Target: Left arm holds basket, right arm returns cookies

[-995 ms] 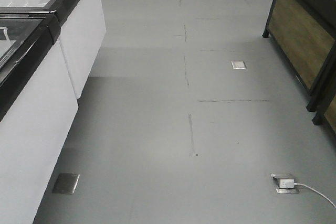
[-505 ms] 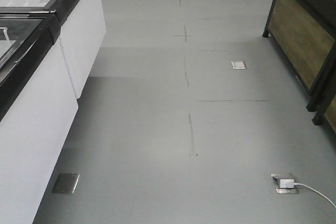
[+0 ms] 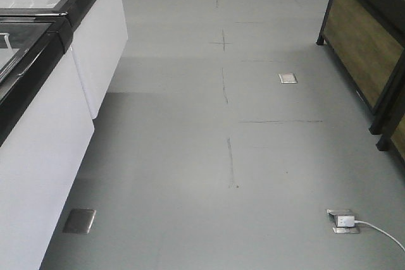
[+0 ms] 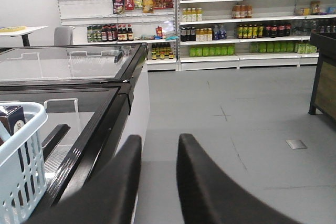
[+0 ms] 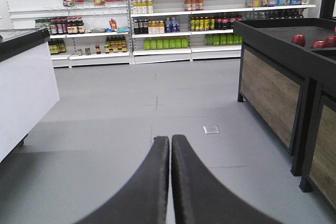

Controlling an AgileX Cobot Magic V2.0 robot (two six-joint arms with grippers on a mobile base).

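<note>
Comparing the front view with the pictures from a moment ago shows no shift. The white freezer (image 3: 38,156) on the left, the grey floor (image 3: 221,156), the floor socket (image 3: 345,220) with its white plug and the wooden stand (image 3: 364,42) on the right all lie in the same places. The base seems to be standing still, so the work appears not to have begun in earnest.

At the near left edge of the left wrist view stands the light blue basket (image 4: 21,171), by the freezer's glass lid (image 4: 68,66); what it rests on is cut off. A dark cookies box (image 4: 13,121) with a round white logo stands inside it against the wall. The left pincer (image 4: 157,182) is just right of the basket and apart from it. Its jaws stand a narrow gap apart with nothing between them, so the basket is not yet held.

The right pincer (image 5: 170,182) points down the aisle toward the far drink shelves (image 5: 173,24). Its jaws are pressed together and empty. Red apples (image 5: 299,39) lie on the stand to its right.

Judged from this, both the grasp on the basket and the lifting out of the cookies are still to come.
</note>
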